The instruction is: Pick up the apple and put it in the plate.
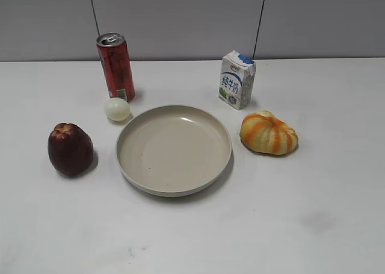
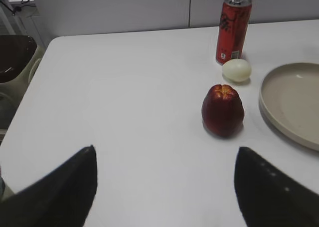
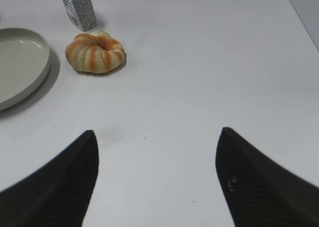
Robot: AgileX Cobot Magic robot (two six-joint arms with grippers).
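While apple [image 1: 70, 149] stands upright, bare table [image 1: 313, 226] separates it from plate [image 1: 174, 186].

Dark maroon apple [image 1: 70, 149], egg-shaped with a lobed, ridged top, standing upright at the left of the exterior frame, just beside but apart from the plate's left rim. Large round beige plate [image 1: 174, 186], shallow with a raised rim, lying flat at frame centre, nothing inside it.
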